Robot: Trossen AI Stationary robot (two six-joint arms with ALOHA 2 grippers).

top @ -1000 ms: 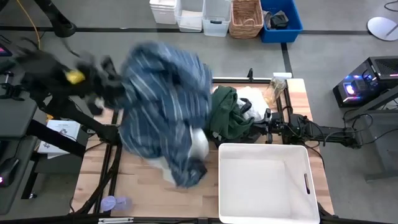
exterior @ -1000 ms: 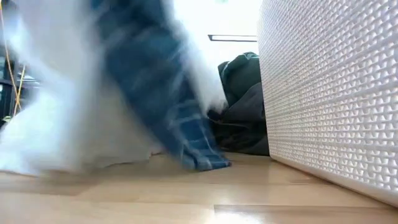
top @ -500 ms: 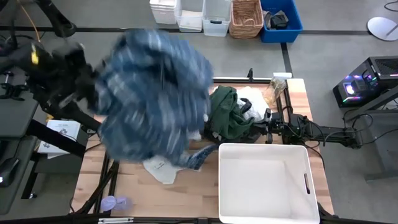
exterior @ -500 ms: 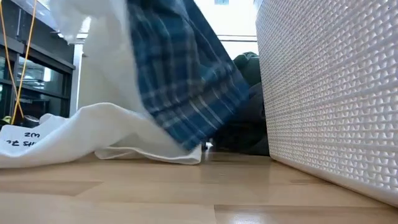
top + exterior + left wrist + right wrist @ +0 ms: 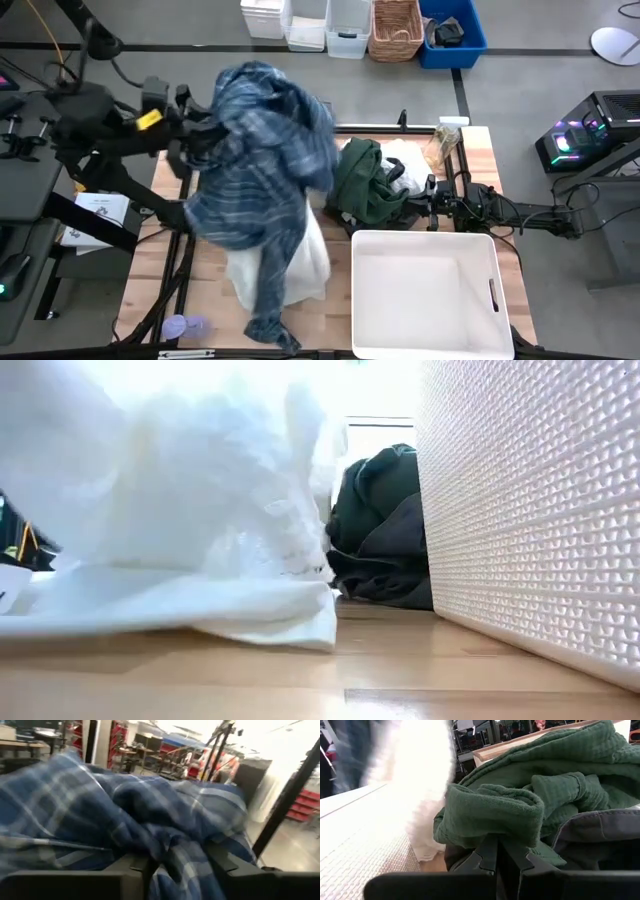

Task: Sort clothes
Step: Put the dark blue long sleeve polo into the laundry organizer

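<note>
No legible text, labels or numbers anywhere.

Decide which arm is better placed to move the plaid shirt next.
Left. The left gripper holds the plaid shirt aloft; the right gripper sits low by the green garment.

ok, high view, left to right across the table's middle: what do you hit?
Left pincer shut on the plaid shirt → dark green garment → right pincer, at the green garment's edge.
</note>
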